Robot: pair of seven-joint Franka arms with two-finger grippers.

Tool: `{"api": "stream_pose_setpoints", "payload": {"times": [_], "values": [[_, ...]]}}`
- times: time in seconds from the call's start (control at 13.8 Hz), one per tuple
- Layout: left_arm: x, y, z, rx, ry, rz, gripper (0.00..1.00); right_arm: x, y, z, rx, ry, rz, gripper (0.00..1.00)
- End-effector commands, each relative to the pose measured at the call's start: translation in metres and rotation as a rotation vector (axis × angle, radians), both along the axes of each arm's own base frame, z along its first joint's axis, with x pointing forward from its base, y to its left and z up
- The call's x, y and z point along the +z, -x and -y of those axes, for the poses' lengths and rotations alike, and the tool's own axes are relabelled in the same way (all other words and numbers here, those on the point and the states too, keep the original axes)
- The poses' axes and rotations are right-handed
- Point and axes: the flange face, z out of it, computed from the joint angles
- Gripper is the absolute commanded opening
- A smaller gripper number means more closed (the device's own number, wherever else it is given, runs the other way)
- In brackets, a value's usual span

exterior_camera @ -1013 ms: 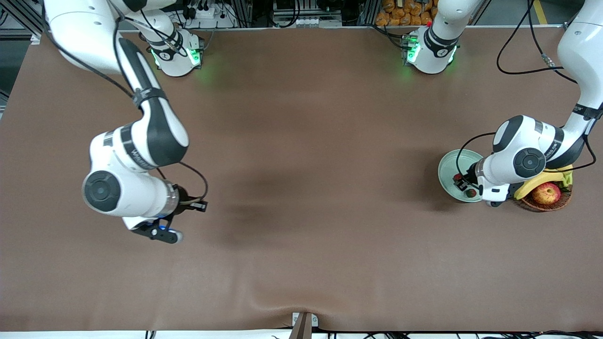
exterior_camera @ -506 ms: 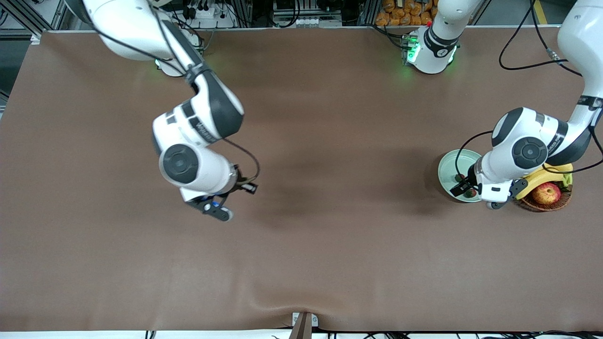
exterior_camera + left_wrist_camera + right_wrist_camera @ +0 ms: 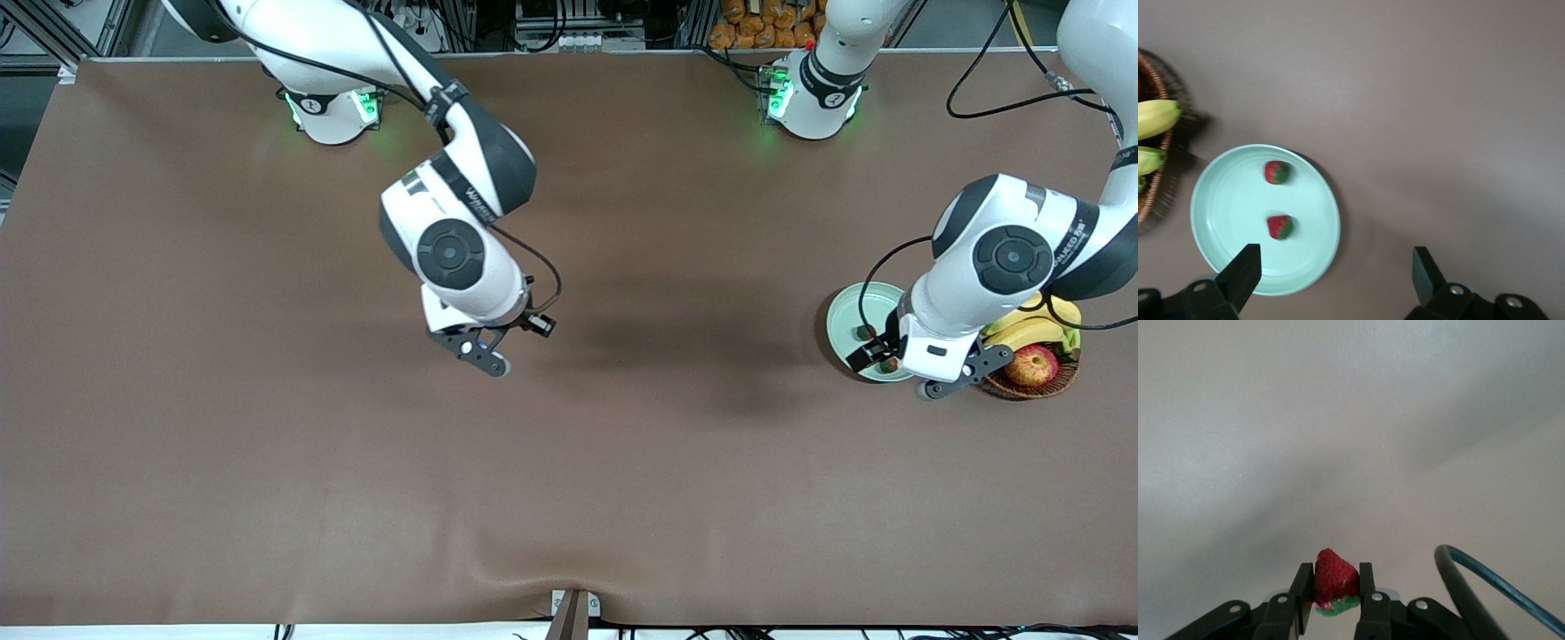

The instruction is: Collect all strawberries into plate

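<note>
The pale mint-green plate (image 3: 846, 313) lies at the left arm's end of the table, beside the basket. Two strawberries (image 3: 864, 333) lie in it. In the left wrist view the plate (image 3: 1228, 200) holds both berries (image 3: 1277, 172), apart from each other. My left gripper (image 3: 1336, 267) is open and empty, up over the plate's edge; in the front view it (image 3: 956, 373) partly hides the plate. My right gripper (image 3: 1336, 579) is shut on the third strawberry (image 3: 1333, 568), red tip outward. It hangs over the bare middle of the table (image 3: 484, 356).
A brown wicker basket (image 3: 1005, 388) beside the plate holds a red-yellow apple (image 3: 1031, 364) and bananas (image 3: 1031, 329); the basket (image 3: 1151, 193) and a banana (image 3: 1155, 117) also show in the left wrist view. Brown cloth covers the table.
My right arm has swung from its own end of the table toward the middle, carrying the strawberry. My left gripper has lifted well above the plate.
</note>
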Motion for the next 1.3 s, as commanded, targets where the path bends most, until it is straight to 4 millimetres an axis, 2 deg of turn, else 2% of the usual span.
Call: {"api": "stream_pose_setpoints", "payload": {"times": [0.0,0.29,0.51,0.8,0.94,1.23], "values": [[0.028,0.012,0.061,-0.072,-0.024,0.012,1.00,-0.018,0.013,-0.014,-0.047,-0.005,0.013,0.00],[0.035,0.027,0.134,-0.169,-0.038,-0.018,1.00,-0.062,0.040,-0.056,-0.085,-0.021,0.043,0.00],[0.040,0.037,0.170,-0.236,-0.031,-0.031,1.00,-0.085,0.055,-0.076,-0.081,-0.022,0.049,0.00],[0.044,0.048,0.189,-0.347,-0.027,-0.072,1.00,-0.113,0.069,-0.079,-0.073,-0.028,0.061,0.00],[0.044,0.048,0.188,-0.396,-0.006,-0.092,1.00,-0.131,0.076,-0.086,-0.064,-0.024,0.060,0.00],[0.048,0.047,0.179,-0.476,0.040,-0.120,1.00,-0.154,0.079,-0.088,-0.063,-0.028,0.070,0.00]]}}
